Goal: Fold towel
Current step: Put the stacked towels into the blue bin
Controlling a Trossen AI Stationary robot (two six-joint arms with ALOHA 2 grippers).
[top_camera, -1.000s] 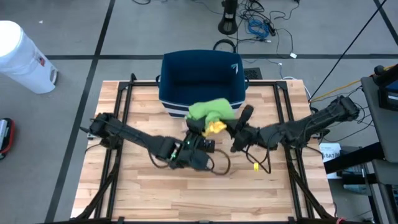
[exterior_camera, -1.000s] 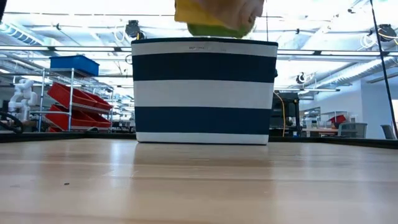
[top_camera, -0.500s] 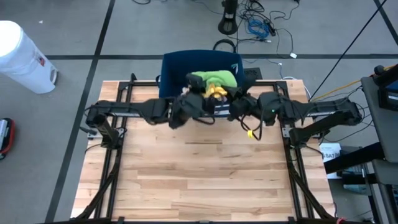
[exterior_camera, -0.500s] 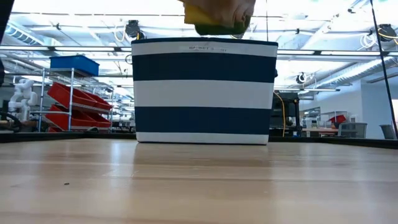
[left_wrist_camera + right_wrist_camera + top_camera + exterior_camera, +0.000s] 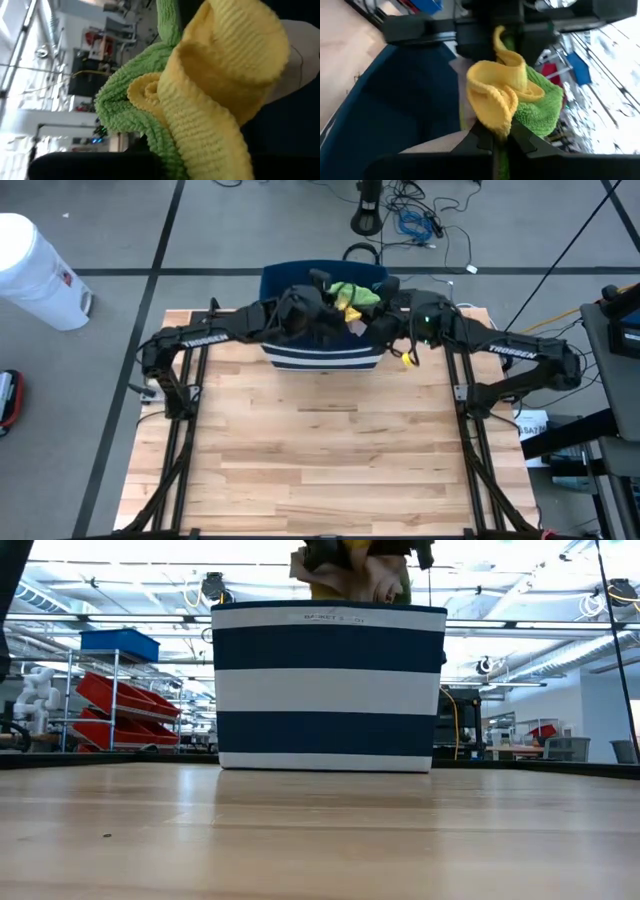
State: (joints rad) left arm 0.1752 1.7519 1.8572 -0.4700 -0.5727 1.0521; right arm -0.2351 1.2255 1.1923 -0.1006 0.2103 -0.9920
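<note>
Towels (image 5: pixel 352 295), seen from above, have moved off the counter (image 5: pixel 320 460) to over the basket (image 5: pixel 322 355); low view shows them just above its rim; wrist views show both arms' fingers (image 5: pixel 492 145) clenched on them, ready to drop in.

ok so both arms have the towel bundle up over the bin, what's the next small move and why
Probably lower it. Both the left gripper and the right gripper are shut on the green and yellow towel bundle, which hangs above the open striped bin, just over its rim. Releasing from lower down should keep the fold together.
</note>
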